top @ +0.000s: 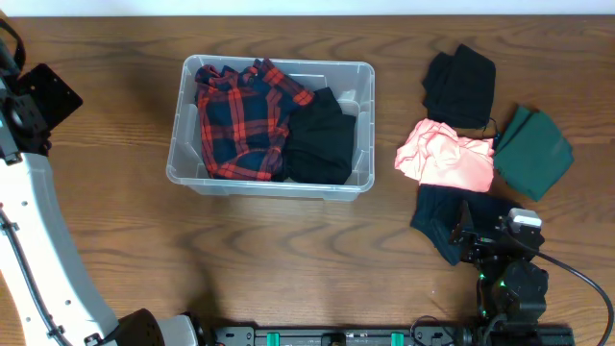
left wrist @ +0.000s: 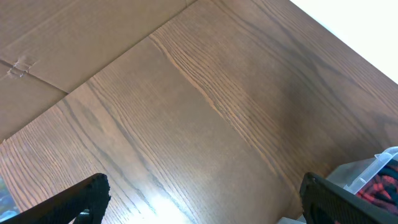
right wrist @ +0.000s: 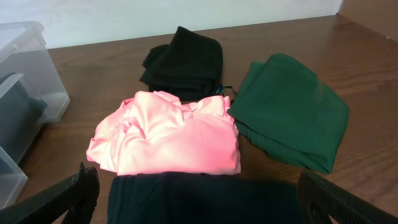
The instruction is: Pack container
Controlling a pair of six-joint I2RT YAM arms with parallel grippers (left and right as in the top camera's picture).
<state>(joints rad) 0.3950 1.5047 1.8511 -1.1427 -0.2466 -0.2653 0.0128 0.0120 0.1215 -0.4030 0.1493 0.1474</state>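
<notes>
The clear container [top: 272, 186] stands left of the table's middle and holds a red and blue plaid shirt [top: 240, 115] and a black garment [top: 320, 139]. Its corner shows in the left wrist view [left wrist: 376, 169] and in the right wrist view [right wrist: 25, 74]. My left gripper [left wrist: 202, 194] is open and empty above bare table, left of the container; in the overhead view it is at the far left [top: 43, 96]. My right gripper [right wrist: 198, 184] is open over a dark navy garment [right wrist: 199, 200], at the front right in the overhead view [top: 476, 240].
To the right of the container lie a pink garment [top: 447, 156], a black garment [top: 461, 85], a green garment [top: 533, 149] and the dark navy garment [top: 444, 216]. The table's left edge, with cardboard below it [left wrist: 56, 37], shows in the left wrist view.
</notes>
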